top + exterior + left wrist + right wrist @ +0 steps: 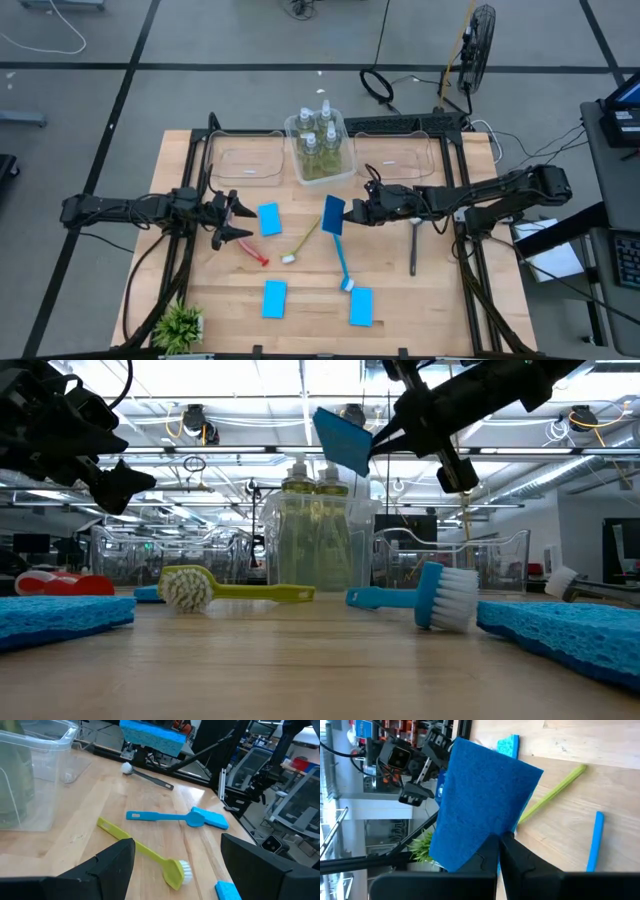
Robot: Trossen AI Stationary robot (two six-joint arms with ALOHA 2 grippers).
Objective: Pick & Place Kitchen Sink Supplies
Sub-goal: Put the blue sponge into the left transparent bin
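Observation:
My right gripper (350, 212) is shut on a blue sponge (334, 215), held high over the middle of the table (342, 438). My left gripper (240, 218) hovers open at the table's left, with nothing between its fingers (177, 844). Three more blue sponges (269, 219) (274, 298) (361, 306) lie flat on the wood. A red brush (255, 255), a yellow-green brush (300, 243), a blue brush (342, 265) and a dark grey brush (413, 250) lie on the table. Pump bottles (318, 140) stand in the middle clear bin (345, 165). My right gripper pinches the sponge between its two fingers at one edge (492, 832). The fingers come from the table's right, nearly level and slanting a little down. The sponge is lifted clear of the table and stands tilted on edge, reaching out beyond the fingertips.
Two more clear bins (245, 160) (395, 155) flank the bottle bin along the far edge. A small green plant (180, 325) stands at the near left corner. Bare wood shows near the front edge between the sponges.

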